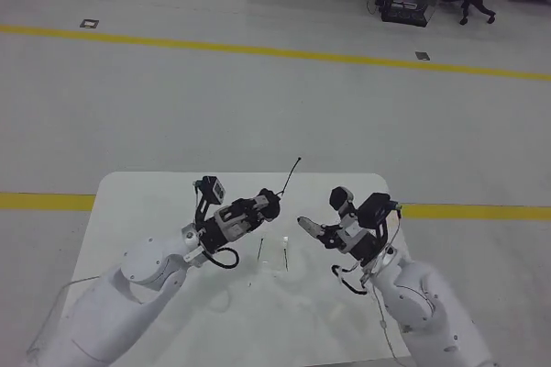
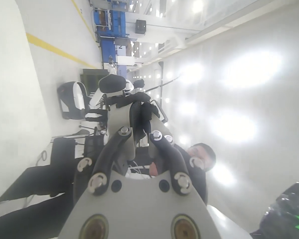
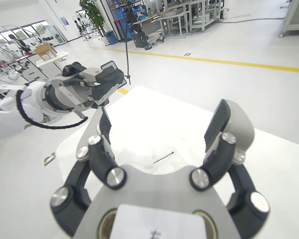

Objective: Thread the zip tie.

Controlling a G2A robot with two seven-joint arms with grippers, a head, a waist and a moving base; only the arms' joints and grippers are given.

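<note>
- The left fingers (image 3: 109,77) are clenched on the zip tie (image 3: 127,60) near one end and hold it well above the surface (image 3: 149,105). The long free length stands up and away from them. A thin strap held so close to its end can sway or bend, so its tip may wander off line as the arms close in.
- A short stub pokes out past the left fingers on the other side. I cannot tell which end carries the head, and a wrong guess would feed the strap at nothing.
- The right fingers (image 3: 218,123) are released and spread wide, holding nothing, near the left ones and apart from the tie. If they close on the strap off-centre or too far from its tip, it may bow instead of sliding through the head.
- The two sets of fingers are near each other. A careless approach could make them knock together, which may twist the tie in the left grasp or shake it loose.
- A spare tie (image 3: 163,157) lies flat on the surface below the right fingers. A downward reach could catch or drag that one instead.
- If the held tie drops, it lands flat on the surface, where so thin a strap looks hard to pinch again.
</note>
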